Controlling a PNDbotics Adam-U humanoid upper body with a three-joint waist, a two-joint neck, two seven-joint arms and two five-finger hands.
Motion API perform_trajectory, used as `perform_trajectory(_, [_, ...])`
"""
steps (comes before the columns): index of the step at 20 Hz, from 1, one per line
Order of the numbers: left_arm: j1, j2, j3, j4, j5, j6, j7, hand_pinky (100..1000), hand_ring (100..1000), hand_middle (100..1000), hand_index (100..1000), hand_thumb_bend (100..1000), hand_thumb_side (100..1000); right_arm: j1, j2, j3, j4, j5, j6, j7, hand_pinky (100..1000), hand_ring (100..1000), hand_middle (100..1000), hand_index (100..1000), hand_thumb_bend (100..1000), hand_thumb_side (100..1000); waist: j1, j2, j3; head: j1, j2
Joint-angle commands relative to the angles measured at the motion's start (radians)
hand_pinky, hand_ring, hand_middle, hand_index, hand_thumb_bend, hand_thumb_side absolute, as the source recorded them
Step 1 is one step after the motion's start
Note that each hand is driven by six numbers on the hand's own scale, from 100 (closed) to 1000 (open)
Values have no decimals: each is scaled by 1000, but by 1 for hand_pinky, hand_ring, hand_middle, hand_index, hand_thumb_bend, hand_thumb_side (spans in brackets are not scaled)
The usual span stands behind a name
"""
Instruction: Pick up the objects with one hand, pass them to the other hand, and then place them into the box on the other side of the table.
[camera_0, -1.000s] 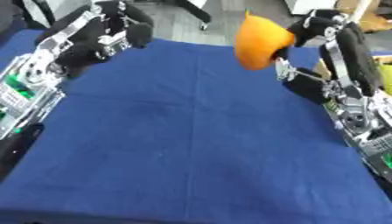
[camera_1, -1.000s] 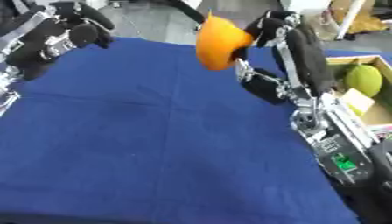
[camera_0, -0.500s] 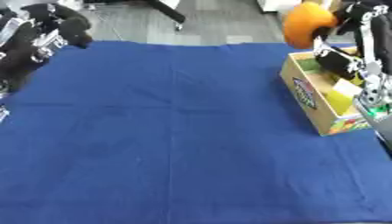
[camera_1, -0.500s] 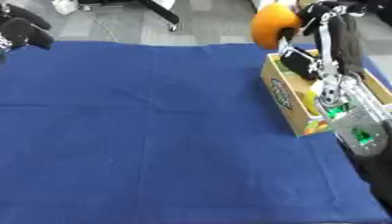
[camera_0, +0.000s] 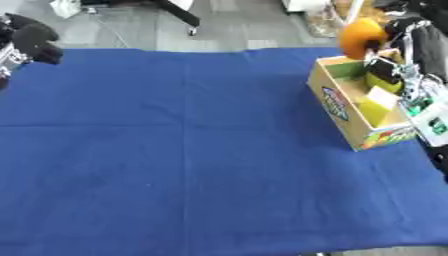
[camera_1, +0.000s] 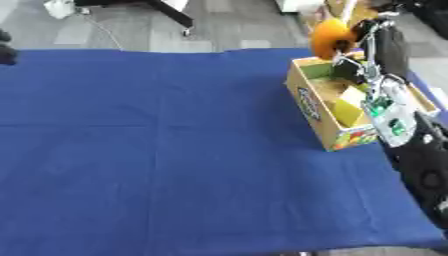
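Note:
An orange round object (camera_0: 360, 37) hangs above the far end of the cardboard box (camera_0: 343, 107) at the table's right side. My right hand (camera_0: 408, 31) is shut on it, the arm running down the right edge of the view. Inside the box lie yellow-green things (camera_0: 378, 104). My left hand (camera_0: 31, 41) shows at the upper left, fingers curled, holding nothing.
A blue cloth (camera_0: 175, 145) covers the table, wide and bare between the two arms. Beyond the far edge lie a grey floor and the legs of a chair (camera_0: 182, 15).
The camera has shifted, so the whole picture moved. My right hand has carried the orange object rightward until it hangs over the box. My left hand has drawn back to the upper left.

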Motion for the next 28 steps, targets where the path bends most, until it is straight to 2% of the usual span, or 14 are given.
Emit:
perform_trajectory(1, [17,-9,42,-19,-8,-12,10,688,612,607,650,586,560,-27,-27,-43,98,83,-19,41,696,612,625,608,157,199,17,-19,7,-20,-1])
perform_trajectory(2, [29,-15,51,-19,-11,-15,14,688,613,607,650,587,560,-27,-28,-52,115,99,-14,55,703,625,648,680,241,269,19,-21,10,-23,1])
perform_trajectory(5, [66,-40,81,-20,-15,-27,33,688,614,610,653,588,561,-13,-33,-72,133,119,18,88,720,660,697,787,495,441,25,-26,15,-32,7])
perform_trajectory(8, [96,-62,105,-21,-25,-37,48,690,621,619,657,591,562,16,-47,-85,100,93,33,122,754,716,767,861,594,529,27,-32,17,-33,13])
perform_trajectory(9, [105,-67,113,-23,-31,-41,53,690,621,619,658,591,562,29,-54,-89,77,79,33,131,755,719,770,862,596,534,28,-33,17,-32,16])
perform_trajectory(10, [112,-72,120,-24,-38,-44,56,691,630,631,667,590,563,41,-60,-95,51,63,35,133,758,738,790,863,586,560,28,-35,17,-31,17])
perform_trajectory(12, [126,-83,135,-27,-57,-54,61,693,637,640,674,590,564,80,-71,-114,-28,16,38,105,752,736,788,846,544,547,27,-37,17,-27,17])
perform_trajectory(13, [133,-89,143,-28,-67,-59,64,693,638,641,675,590,564,107,-74,-125,-83,-16,40,73,751,736,788,837,528,530,26,-38,17,-24,16])
perform_trajectory(18, [159,-118,174,-30,-105,-74,83,693,641,644,678,587,563,252,-55,-164,-380,-187,39,-84,742,723,776,788,337,413,18,-38,14,-14,18])
perform_trajectory(23, [169,-149,198,-30,-122,-81,109,692,636,633,672,583,560,383,22,-201,-656,-329,-36,-198,715,683,740,764,241,390,11,-35,1,13,10])
perform_trajectory(28, [169,-191,217,-37,-156,-85,143,690,628,623,668,578,549,483,111,-192,-842,-365,-104,-245,703,666,722,753,192,384,11,-31,-8,49,4])
